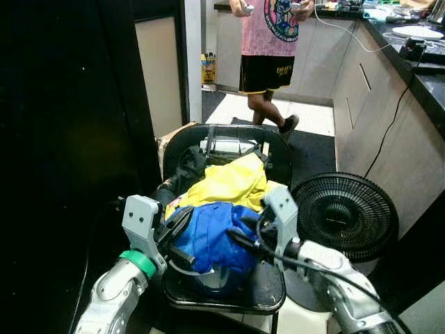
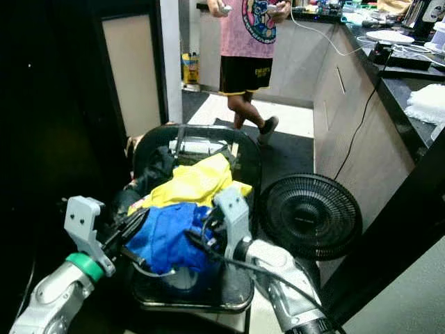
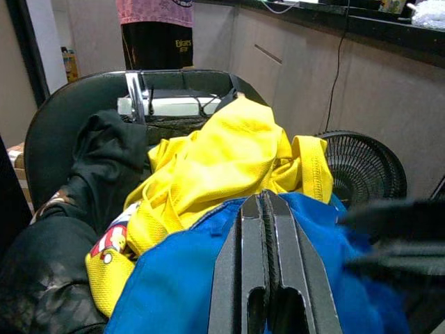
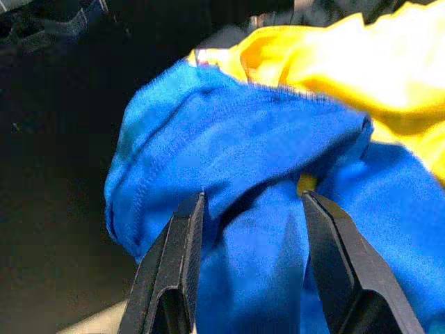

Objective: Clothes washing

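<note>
A heap of clothes is seen piled on the seat of a black chair (image 1: 182,142): a blue garment (image 1: 212,236) at the front, a yellow garment (image 1: 226,182) behind and partly under it, and a dark garment (image 3: 104,163) slumped to the robot's left. The blue garment lies nearest the robot, between the two arms, with its front edge hanging toward the lip of the seat.

The left gripper (image 3: 263,209) is held low over the near side of the blue cloth with its fingers pressed together and nothing caught between them. The right gripper (image 4: 252,223) is set against the same garment from the other side; its fingers are spread, and a raised fold of blue cloth stands in the gap, not yet pinched.

The blue garment is judged to be light, limp and thin, with a stitched hem (image 4: 142,174) showing along one edge. It should bunch and sag rather than hold any shape, and a shallow pinch on a single smooth layer could well slip out. A better hold is likely on a thick fold or at the doubled hem, taken deep between the fingers. Since the yellow garment lies partly underneath, it may be dragged along when the blue one is lifted, so a slow lift is advised.

A floor fan (image 1: 344,212) stands just beside the chair on the right, and a person (image 1: 268,42) stands well beyond the chair, near a counter (image 1: 424,76).
</note>
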